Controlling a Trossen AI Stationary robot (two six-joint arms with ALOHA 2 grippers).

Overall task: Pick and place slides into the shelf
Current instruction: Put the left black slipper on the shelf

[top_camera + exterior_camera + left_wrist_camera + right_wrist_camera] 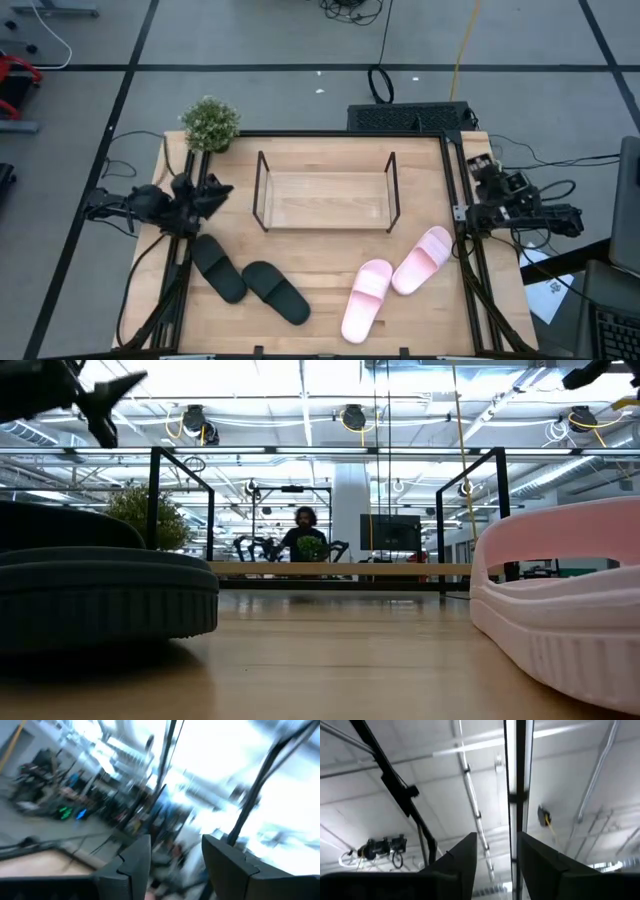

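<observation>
progress: none placed, shelf (325, 190) at table centre bare | black slides (250, 283) at 7 o'clock, pink slides (395, 280) at 5 o'clock | left gripper (215, 192) at 9 o'clock, fingers parted, empty | right gripper (497, 855) narrow gap, empty | low view alone shows a person beyond.

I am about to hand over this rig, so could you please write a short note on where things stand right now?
Left pincer: open, empty, at the table's left edge by the plant.
Right pincer: open, empty, moving at the right edge.
Shelf: far centre, nothing in it.
Black slides: near left.
Pink slides: near right.
Done: nothing. Left: all four slides.
</observation>
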